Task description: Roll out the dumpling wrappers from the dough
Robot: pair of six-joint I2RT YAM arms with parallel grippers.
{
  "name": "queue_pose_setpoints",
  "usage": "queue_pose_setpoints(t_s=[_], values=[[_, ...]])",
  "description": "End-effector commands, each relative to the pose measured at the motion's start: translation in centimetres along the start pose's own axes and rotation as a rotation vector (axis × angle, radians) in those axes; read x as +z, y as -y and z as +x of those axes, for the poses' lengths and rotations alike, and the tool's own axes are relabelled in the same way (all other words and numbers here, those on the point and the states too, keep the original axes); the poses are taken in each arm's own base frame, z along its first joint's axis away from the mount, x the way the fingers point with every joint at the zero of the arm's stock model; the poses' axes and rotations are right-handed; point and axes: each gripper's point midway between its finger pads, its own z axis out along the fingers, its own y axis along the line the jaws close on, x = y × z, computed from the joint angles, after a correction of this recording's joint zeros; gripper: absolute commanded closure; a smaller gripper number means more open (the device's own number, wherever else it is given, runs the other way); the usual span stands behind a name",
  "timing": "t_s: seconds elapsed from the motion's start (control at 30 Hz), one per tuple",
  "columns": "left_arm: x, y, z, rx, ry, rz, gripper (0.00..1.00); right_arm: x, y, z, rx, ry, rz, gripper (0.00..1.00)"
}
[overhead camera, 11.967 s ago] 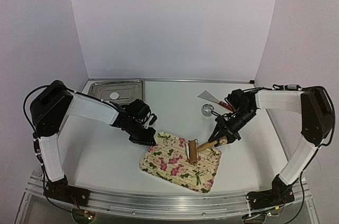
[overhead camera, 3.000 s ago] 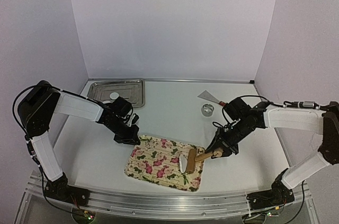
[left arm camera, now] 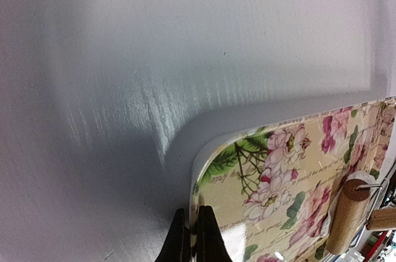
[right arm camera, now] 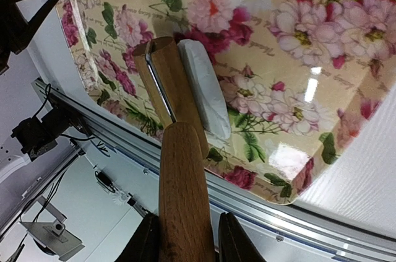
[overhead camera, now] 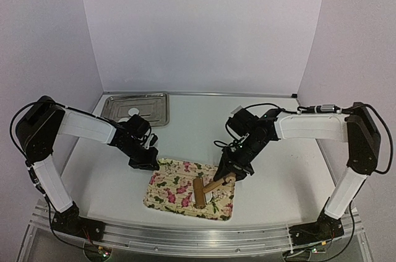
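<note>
A flowered board [overhead camera: 173, 191] lies at the near middle of the table. My left gripper [overhead camera: 148, 161] is shut on its far left corner; the left wrist view shows the black fingertips [left arm camera: 193, 231] pinching the board's rim [left arm camera: 201, 178]. A lump of white dough [right arm camera: 204, 98] lies on the board, against the barrel of a wooden roller [overhead camera: 201, 192]. My right gripper [overhead camera: 228, 175] is shut on the roller's handle [right arm camera: 182, 194], one finger on each side. One dumpling wrapper [overhead camera: 133, 111], a small white disc, sits in the metal tray [overhead camera: 151, 102] at the back left.
The metal tray stands against the back wall on the left. The right arm [overhead camera: 297, 127] reaches across the right half of the table. An aluminium rail [overhead camera: 198, 237] runs along the near edge, close to the board's front corner [right arm camera: 291, 197].
The board has slid left and nearer with my left gripper on its corner. The right arm has swung left, and the roller now lies against the dough near the board's middle.
</note>
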Motion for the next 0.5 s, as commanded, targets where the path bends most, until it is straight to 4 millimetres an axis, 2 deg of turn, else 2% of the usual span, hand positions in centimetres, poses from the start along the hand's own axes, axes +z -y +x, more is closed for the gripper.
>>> queue_pose_setpoints(t_s=[0.0, 0.27, 0.47], values=[[-1.0, -0.4, -0.5, -0.014, 0.038, -0.02, 1.0, 3.1, 10.1, 0.2, 0.165, 0.001, 0.405, 1.0], [-0.7, -0.4, -0.5, -0.015, 0.033, -0.018, 1.0, 3.5, 10.0, 0.2, 0.167, 0.004, 0.417, 1.0], [-0.6, -1.1, -0.2, -0.018, 0.026, -0.043, 1.0, 1.2, 11.8, 0.6, 0.211, 0.045, 0.429, 1.0]])
